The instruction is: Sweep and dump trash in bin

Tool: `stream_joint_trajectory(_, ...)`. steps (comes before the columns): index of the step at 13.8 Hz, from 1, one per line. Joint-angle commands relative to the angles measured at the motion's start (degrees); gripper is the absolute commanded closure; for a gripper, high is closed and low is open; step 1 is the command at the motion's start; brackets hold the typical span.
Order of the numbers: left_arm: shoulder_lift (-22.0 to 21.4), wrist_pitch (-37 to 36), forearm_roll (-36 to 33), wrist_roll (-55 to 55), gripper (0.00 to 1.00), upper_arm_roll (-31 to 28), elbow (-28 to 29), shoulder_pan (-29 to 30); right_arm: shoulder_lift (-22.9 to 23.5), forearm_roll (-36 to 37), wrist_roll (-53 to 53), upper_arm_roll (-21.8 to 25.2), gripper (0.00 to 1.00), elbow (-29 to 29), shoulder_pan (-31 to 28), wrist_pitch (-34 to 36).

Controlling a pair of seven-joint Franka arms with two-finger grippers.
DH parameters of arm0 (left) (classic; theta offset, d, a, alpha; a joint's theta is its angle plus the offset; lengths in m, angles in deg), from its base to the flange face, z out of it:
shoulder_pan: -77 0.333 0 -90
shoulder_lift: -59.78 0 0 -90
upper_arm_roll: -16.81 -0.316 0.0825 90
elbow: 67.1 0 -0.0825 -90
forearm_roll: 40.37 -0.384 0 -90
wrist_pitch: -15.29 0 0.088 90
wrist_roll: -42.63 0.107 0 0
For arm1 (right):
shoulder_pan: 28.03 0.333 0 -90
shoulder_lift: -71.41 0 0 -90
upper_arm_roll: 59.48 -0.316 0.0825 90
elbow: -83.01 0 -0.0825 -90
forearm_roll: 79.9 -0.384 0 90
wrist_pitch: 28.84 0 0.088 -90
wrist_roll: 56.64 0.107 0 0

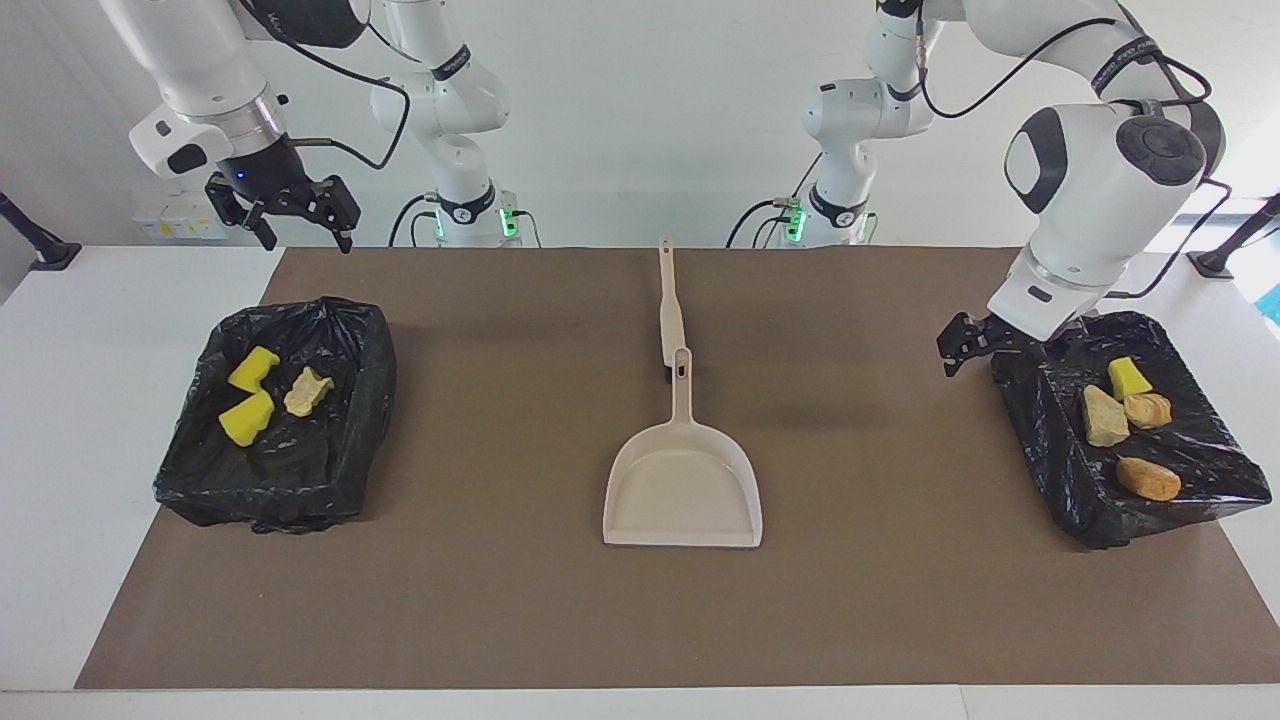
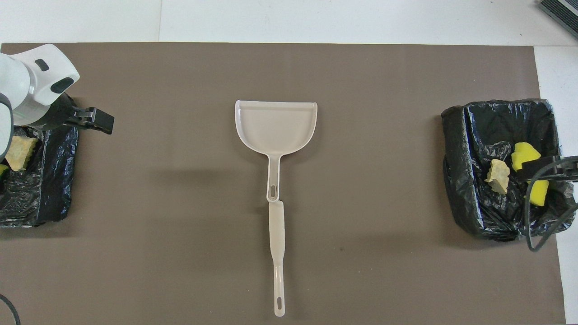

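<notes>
All the trash lies in two bins lined with black bags. The bin [image 1: 375,380] at the right arm's end holds two yellow wedges [image 1: 253,368] and a pale flaky piece [image 1: 307,391]. The bin [image 1: 1040,445] at the left arm's end holds a yellow wedge [image 1: 1128,378], a beige lump [image 1: 1103,416] and two orange-brown bread pieces [image 1: 1148,479]. My right gripper [image 1: 307,240] is open and empty, raised over the mat's edge by its bin. My left gripper [image 1: 958,358] is raised beside its bin's corner and holds nothing.
A beige dustpan [image 1: 683,490] lies empty in the middle of the brown mat [image 1: 500,600], its handle toward the robots. A beige long-handled brush [image 1: 670,310] lies in line with that handle, nearer to the robots. White table borders the mat.
</notes>
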Motion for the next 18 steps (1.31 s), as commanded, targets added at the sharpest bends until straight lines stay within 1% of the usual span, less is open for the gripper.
stream_joint_trajectory(1, -3.91, -3.79, 0.83, 1.36, 0.0, -0.17, 0.51, -0.31, -1.59, -0.55, -1.64, -0.36, 0.0, 1.73, -0.75, -0.29)
stream_joint_trajectory(3, -7.34, -8.01, 0.92, 2.85, 0.0, -0.17, 2.35, -0.31, -1.68, -0.55, -1.56, -0.36, 0.0, 1.73, -0.67, -0.38)
stream_joint_trajectory(5, -10.06, -9.42, 0.92, 2.94, 0.0, -0.17, 3.67, -0.31, -1.68, -0.55, -1.55, -0.36, 0.0, 1.73, -0.67, -0.38)
stream_joint_trajectory(8, -12.97, -12.15, 0.92, 3.65, 0.0, -0.26, 3.59, 0.47, -1.77, -0.55, -1.64, -0.36, 0.0, 2.08, -0.67, -0.29)
stream_joint_trajectory(10, -13.76, -13.11, 1.18, 3.04, 0.0, -0.52, 3.85, 0.56, -1.77, -0.55, -1.64, -0.36, 0.0, 2.17, -0.75, -0.38)
stream_joint_trajectory(12, -14.29, -12.59, 2.41, 2.51, 0.0, -0.61, 4.91, 0.91, -1.77, -0.55, -1.56, -0.36, 0.0, 2.17, -0.67, -0.38)
stream_joint_trajectory(14, -14.21, -11.54, 5.99, 0.05, 0.0, -0.61, 4.91, 3.28, -1.77, -0.64, -1.64, -0.36, 0.0, 2.17, -0.67, -0.38)
stream_joint_trajectory(18, -14.12, -9.34, 6.02, 1.96, 0.0, -0.61, 5.26, 3.73, -1.77, -0.55, -1.64, -0.36, 0.0, 2.17, -0.75, -0.38)
